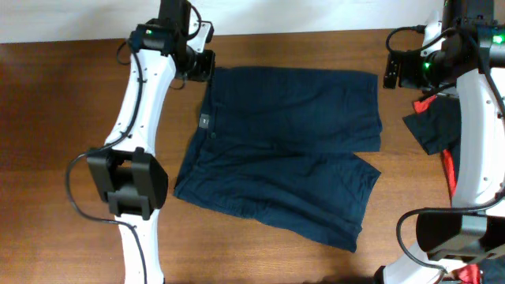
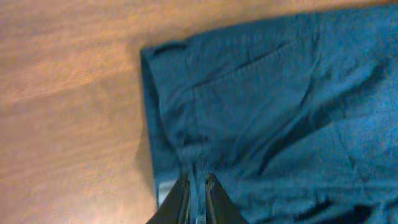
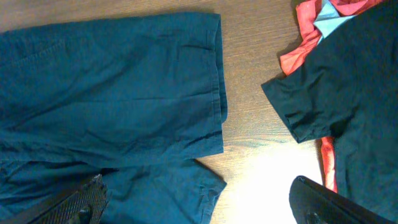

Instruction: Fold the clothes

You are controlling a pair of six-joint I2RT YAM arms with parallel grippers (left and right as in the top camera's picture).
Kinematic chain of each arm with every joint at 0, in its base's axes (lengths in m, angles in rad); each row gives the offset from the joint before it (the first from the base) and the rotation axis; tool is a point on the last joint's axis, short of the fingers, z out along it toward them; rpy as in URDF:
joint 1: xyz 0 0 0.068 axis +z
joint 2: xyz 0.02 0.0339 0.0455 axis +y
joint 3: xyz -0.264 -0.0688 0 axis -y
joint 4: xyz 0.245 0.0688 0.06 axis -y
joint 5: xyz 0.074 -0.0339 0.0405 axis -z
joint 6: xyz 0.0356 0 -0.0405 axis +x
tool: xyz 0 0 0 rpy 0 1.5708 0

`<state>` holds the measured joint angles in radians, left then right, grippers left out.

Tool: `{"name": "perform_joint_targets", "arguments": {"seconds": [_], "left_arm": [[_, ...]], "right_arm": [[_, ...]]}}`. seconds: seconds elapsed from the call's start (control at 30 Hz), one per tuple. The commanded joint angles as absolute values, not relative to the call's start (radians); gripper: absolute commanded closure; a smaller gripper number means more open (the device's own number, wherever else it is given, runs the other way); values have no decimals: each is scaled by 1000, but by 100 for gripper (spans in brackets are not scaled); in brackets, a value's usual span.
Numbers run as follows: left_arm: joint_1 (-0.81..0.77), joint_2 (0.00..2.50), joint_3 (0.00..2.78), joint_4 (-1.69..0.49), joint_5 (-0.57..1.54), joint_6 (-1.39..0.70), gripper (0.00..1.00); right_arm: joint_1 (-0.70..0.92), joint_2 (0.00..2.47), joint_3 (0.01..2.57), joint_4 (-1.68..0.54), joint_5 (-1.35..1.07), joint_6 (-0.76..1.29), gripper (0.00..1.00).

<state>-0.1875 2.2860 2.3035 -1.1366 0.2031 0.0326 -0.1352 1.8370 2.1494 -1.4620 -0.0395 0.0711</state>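
Dark navy shorts (image 1: 284, 150) lying flat, unfolded, legs apart.

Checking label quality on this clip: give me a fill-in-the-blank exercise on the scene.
1. The left pincer is closed on the ____ of the shorts.
2. The right pincer has its jaws ____.
3. Beside the shorts, a black shirt overlaps a ____ garment.
Missing words: waistband; open; red.
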Motion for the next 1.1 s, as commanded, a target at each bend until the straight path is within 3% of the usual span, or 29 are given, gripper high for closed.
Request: {"name": "perform_joint_targets", "arguments": {"seconds": [0.0,0.03,0.07,0.2,0.77,0.83,0.87,0.93,1.07], "left_arm": [[-210,2383,2289,-1070,233,30,86],[-212,2410,2289,-1048,233,29,78],[-212,2423,2289,-1041,233,29,62],[-209,2487,2289,-1013,232,29,42],[-208,2600,2289,-1029,191,-27,40],[-207,2605,2289,-1029,191,-38,47],[-207,2605,2290,-1028,191,-38,59],[-207,2605,2296,-1028,191,-38,75],[-199,2605,2305,-1029,191,-39,99]], "right_arm": [[-138,1835,2151,-1462,-34,71,1],[-138,1835,2151,-1463,-34,71,1],[-138,1835,2151,-1463,-34,71,1],[-138,1835,2151,-1462,-34,71,2],[-138,1835,2151,-1462,-34,71,2],[-138,1835,2151,-1462,-34,71,2],[-138,1835,2151,-1463,-34,71,2],[-138,1835,2151,-1462,-34,71,2],[-138,1835,2151,-1463,-34,71,2]]}}
